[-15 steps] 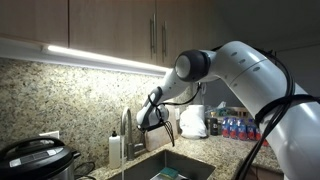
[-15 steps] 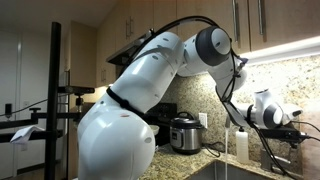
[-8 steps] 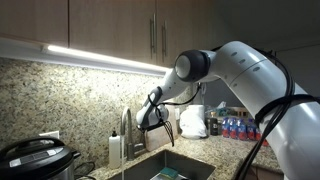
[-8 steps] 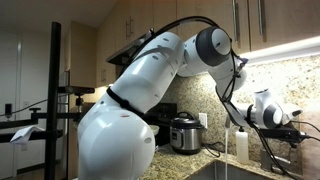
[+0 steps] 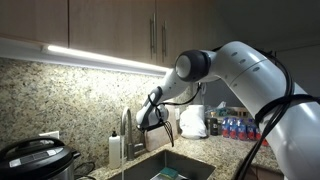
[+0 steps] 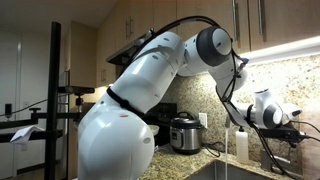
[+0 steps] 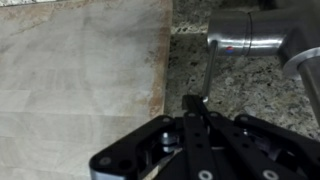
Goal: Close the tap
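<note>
Exterior view, tap: the tap (image 5: 127,122) is a slim grey metal gooseneck standing behind the sink (image 5: 182,166), beside a white soap dispenser (image 5: 115,150); its lever is too small to see.
Exterior view, gripper: the dark gripper (image 5: 152,118) is just beside the tap; its fingers are unreadable here.
Exterior view, surroundings: speckled granite backsplash (image 5: 70,105), round black pressure cooker (image 5: 35,160) cut off by the frame.
Exterior view, arm: the glossy white arm (image 6: 130,110) fills the frame; the gripper is at the right edge and the tap can be made out.
Wrist view, tap: brushed metal body (image 7: 245,30) cut off at the top, thin lever (image 7: 210,68) slanting down over the granite countertop (image 7: 255,90).
Wrist view, fingers: drawn together, tips at the lever's end; whether they pinch it is unclear.
</note>
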`<state>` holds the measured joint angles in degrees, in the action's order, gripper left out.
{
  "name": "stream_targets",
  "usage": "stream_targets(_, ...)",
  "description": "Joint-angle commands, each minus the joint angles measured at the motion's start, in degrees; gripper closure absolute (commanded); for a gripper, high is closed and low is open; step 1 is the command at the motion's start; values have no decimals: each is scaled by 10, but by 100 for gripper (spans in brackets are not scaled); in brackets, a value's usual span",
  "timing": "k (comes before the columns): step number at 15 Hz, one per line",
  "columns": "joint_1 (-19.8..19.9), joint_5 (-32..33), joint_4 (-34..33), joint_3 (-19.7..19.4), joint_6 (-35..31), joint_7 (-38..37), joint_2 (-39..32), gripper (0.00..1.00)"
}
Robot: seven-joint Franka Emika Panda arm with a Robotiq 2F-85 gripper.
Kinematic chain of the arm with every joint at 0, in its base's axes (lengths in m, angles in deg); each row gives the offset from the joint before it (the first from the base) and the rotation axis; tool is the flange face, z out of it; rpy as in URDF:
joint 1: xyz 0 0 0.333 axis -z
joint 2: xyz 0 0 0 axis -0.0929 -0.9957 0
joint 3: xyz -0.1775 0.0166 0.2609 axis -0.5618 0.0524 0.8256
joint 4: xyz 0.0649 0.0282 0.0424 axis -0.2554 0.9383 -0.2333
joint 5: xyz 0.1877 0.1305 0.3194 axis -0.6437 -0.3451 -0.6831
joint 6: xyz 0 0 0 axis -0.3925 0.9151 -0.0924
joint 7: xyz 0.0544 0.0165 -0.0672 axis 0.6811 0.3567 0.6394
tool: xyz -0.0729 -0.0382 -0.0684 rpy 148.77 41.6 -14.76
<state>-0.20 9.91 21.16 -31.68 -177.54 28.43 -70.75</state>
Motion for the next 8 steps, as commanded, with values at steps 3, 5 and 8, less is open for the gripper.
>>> stream_targets(3, 18, 9, 10, 34, -23, 3, 2, 96)
stream_targets(5, 23, 9, 12, 43, -28, 5, 2, 96)
stream_targets(8, 26, 7, 13, 46, -31, 1, 3, 96)
